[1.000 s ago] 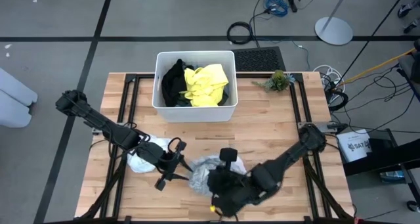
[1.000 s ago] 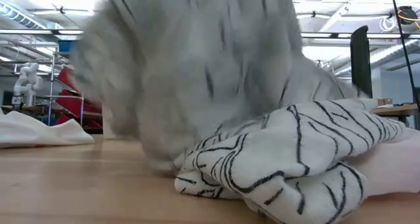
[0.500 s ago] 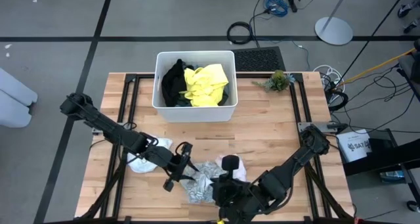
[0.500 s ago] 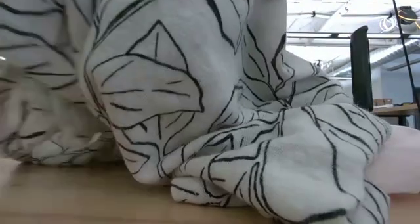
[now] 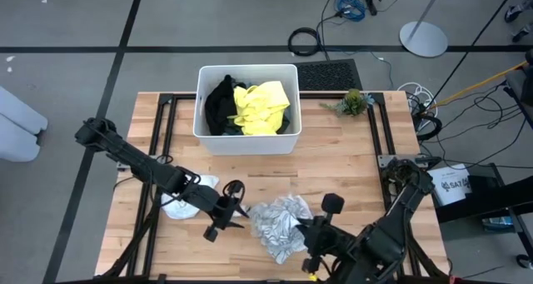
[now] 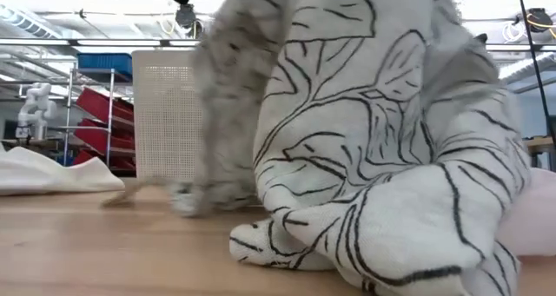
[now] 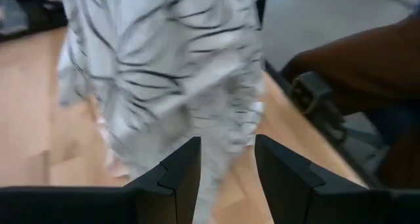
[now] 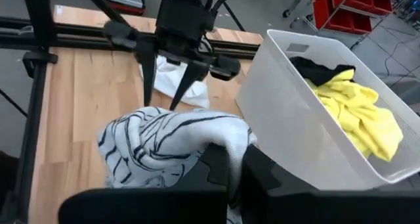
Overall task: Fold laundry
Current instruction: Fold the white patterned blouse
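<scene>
High view: left gripper [image 5: 236, 215] with fingers apart, just beside grey-white cloth garment with dark line pattern [image 5: 279, 223], not clamped on it. Right wrist view: right gripper [image 8: 235, 173] with fingers together, pinched on an edge of that garment, which bunches on wooden slat table [image 5: 333, 163] in front of the fingertips. Beyond both pairs of fingers, rigid white rectangular plastic tub [image 5: 247, 109] with bright yellow cloth [image 5: 262, 107] and black cloth [image 5: 221, 103] inside; small white cloth [image 5: 181, 199] behind the left fingers.

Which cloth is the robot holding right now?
Start at the white tub at the table's far edge, then come to the near edge. The crumpled grey-white cloth there has dark leaf lines, unlike the plain white cloth beside it; the right tool pinches it.
</scene>
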You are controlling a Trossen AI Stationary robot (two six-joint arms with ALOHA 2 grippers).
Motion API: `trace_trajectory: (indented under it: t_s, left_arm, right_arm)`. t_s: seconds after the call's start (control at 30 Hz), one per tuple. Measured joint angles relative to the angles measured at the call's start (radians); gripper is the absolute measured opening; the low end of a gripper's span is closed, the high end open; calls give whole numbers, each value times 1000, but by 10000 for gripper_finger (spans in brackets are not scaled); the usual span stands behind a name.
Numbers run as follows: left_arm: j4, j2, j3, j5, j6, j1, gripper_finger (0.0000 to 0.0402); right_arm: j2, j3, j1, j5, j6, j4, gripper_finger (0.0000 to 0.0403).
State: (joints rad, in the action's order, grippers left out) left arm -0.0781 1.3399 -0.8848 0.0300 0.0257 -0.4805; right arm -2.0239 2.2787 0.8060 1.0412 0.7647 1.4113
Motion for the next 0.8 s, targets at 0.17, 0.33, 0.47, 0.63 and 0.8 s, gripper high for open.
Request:
trace_trajectory:
  t_s: [0.17,0.33,0.47,0.63,0.8]
  left_arm:
    - [2,26,0,-105,-34,0,153]
    - [22,101,0,-101,-122,8,153]
    - [79,176,0,-85,-116,29,153]
    - [127,230,0,-80,-69,50,153]
    - [130,245,0,-73,-72,69,153]
  right_arm:
    - [0,0,0,1,56,44,0]
    - [0,0,-16,1,69,50,0]
    - [0,0,-23,0,69,50,0]
    - [0,0,-25,-3,69,50,0]
    - [0,0,-25,-34,70,60,0]
